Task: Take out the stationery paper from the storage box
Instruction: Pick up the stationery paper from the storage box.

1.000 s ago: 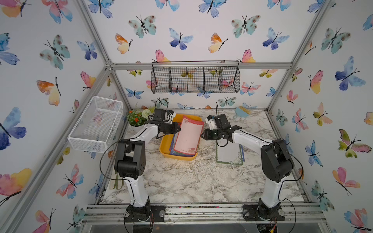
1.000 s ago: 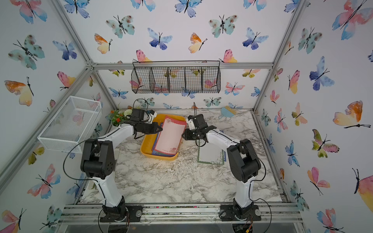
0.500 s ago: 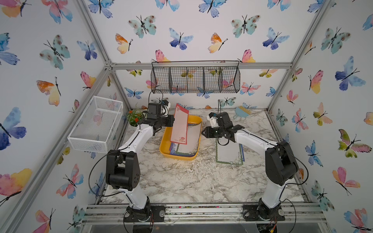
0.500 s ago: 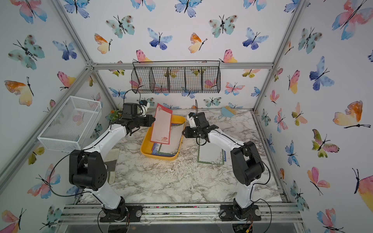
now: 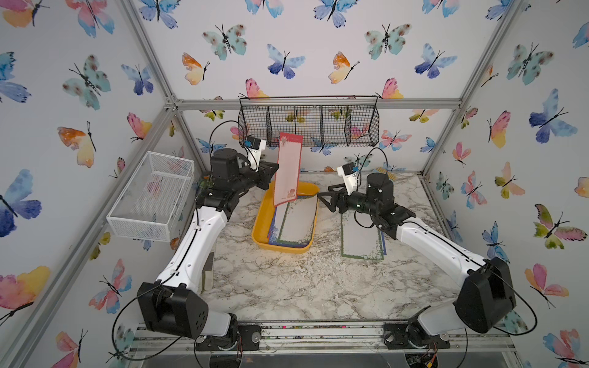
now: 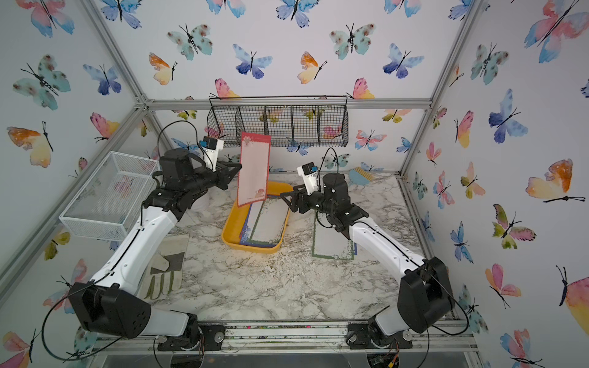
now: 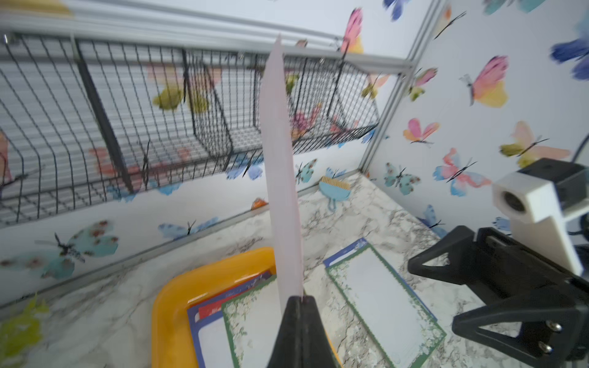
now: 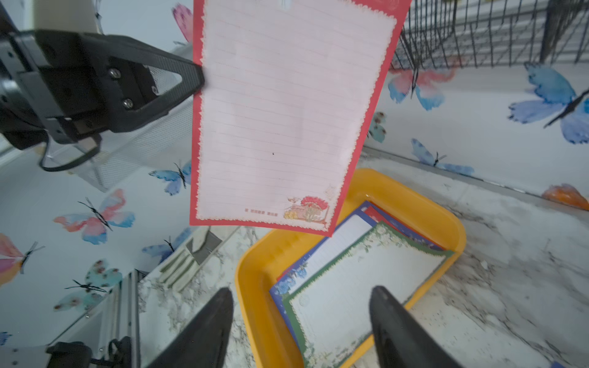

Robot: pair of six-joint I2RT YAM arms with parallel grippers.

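Your marble table (image 5: 287, 286) fills the floor of the cell, with the black wire basket (image 5: 309, 127) hung on the back wall above it and the white mesh basket (image 5: 153, 197) fixed to the left wall. The storage box (image 5: 259, 229) sits on the table between your two arms, toward the back. It holds a stack of stationery paper (image 5: 296, 223): a green-bordered leaf on top, with blue and red edges showing beneath. Just beside the box on its right, a loose pair of sheets (image 5: 360, 235) lies flat on the marble, green border over a blue edge. Your left gripper (image 5: 276, 168) is clenched on one long edge of a red-bordered sheet (image 5: 288, 172). It holds that sheet upright, slightly tilted, in the air over the far end of the box. Your right gripper (image 5: 325, 201) is released, jaws wide apart with nothing between them, near the box's far right corner and facing the raised sheet. A work glove (image 6: 164, 270) lies beside your left arm, and a small blue brush (image 6: 360, 175) rests at the back edge of the table.
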